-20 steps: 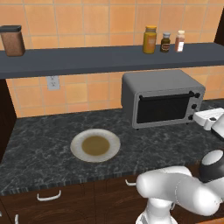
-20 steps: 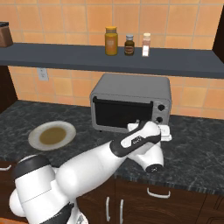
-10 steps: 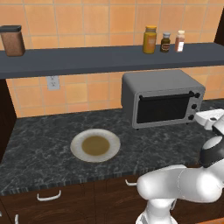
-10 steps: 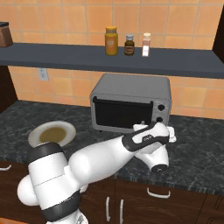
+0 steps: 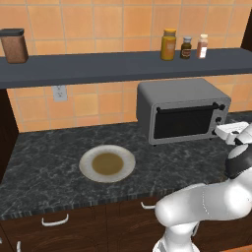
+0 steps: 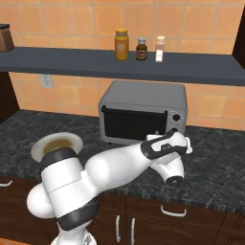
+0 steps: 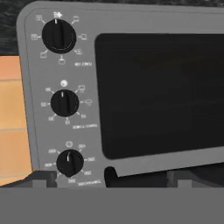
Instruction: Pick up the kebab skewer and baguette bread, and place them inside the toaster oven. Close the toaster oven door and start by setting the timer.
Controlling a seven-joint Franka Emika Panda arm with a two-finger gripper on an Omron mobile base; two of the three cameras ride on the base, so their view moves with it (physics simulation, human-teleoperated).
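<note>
The grey toaster oven (image 5: 179, 110) (image 6: 143, 107) stands on the dark counter under the shelf, and its dark glass door (image 7: 162, 92) is shut. My gripper (image 5: 225, 131) (image 6: 181, 139) hangs just in front of the oven's right-hand knob column, open and holding nothing. In the hand view the picture is rolled, so the three black knobs (image 7: 64, 103) run down the left side. The lowest knob (image 7: 70, 162) sits just above my left fingertip (image 7: 43, 178). The kebab skewer and the baguette bread are hidden from view.
A white plate (image 5: 107, 164) (image 6: 55, 143) with a brownish centre lies on the counter left of the oven. The shelf above carries three jars (image 5: 169, 44) (image 6: 122, 44) and a brown canister (image 5: 14, 45). Cabinet fronts with handles run below the counter edge.
My hand has risen and moved in closer to the oven's knob side. The jaws have stayed open and the oven and plate have not moved.
</note>
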